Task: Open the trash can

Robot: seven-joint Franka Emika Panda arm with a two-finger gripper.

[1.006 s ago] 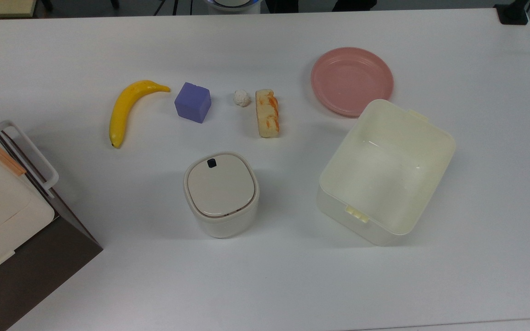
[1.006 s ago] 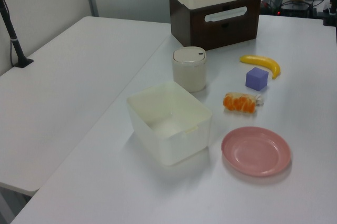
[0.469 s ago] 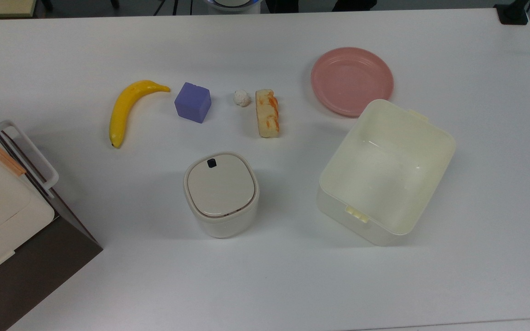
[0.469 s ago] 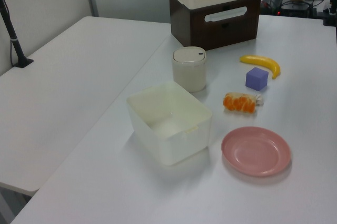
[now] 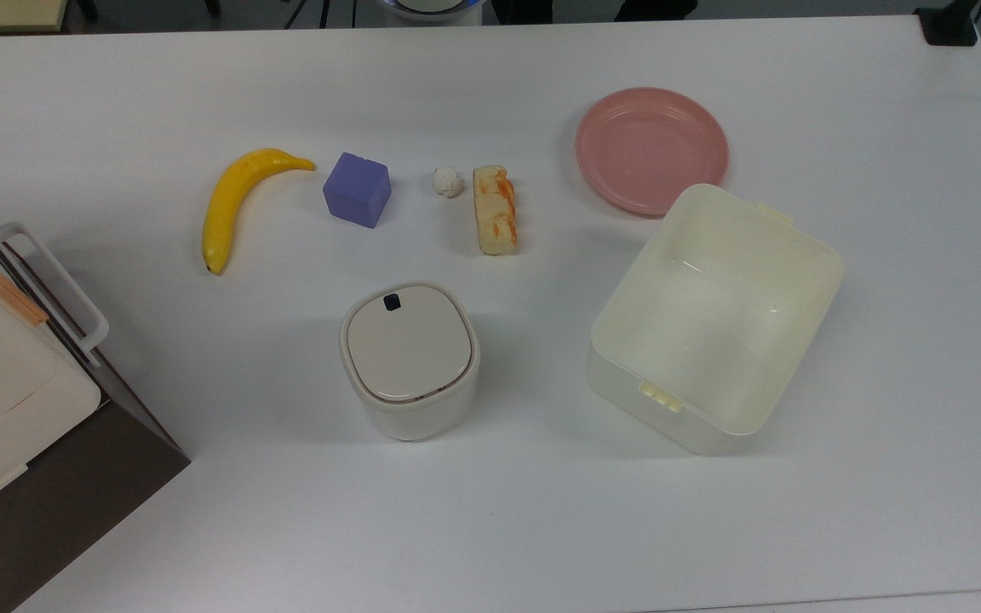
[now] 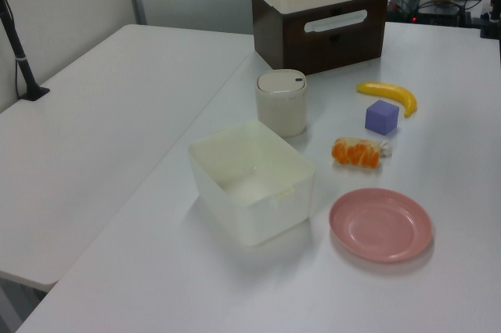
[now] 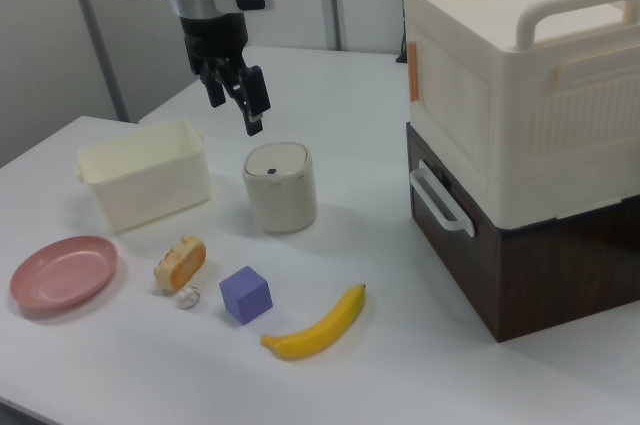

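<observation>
The trash can (image 5: 410, 362) is a small cream-white rounded-square bin standing near the table's middle, with its flat beige lid (image 5: 408, 342) down and a small black button (image 5: 391, 301) near the lid's far edge. The left view has the trash can (image 6: 282, 102) in front of the brown cabinet. In the right view my gripper (image 7: 235, 100) hangs in the air above and slightly left of the trash can (image 7: 280, 188), well clear of the lid, with its black fingers (image 7: 255, 110) open and nothing between them.
A larger lidless cream tub (image 5: 661, 417) stands at the top view's right of the bin, with a pink plate (image 5: 651, 149) behind it. A banana (image 5: 235, 200), purple cube (image 5: 358, 189), small white ball (image 5: 448, 181) and orange-streaked food piece (image 5: 495, 209) lie in a row. A cream box on a brown cabinet (image 7: 520, 75) stands close by.
</observation>
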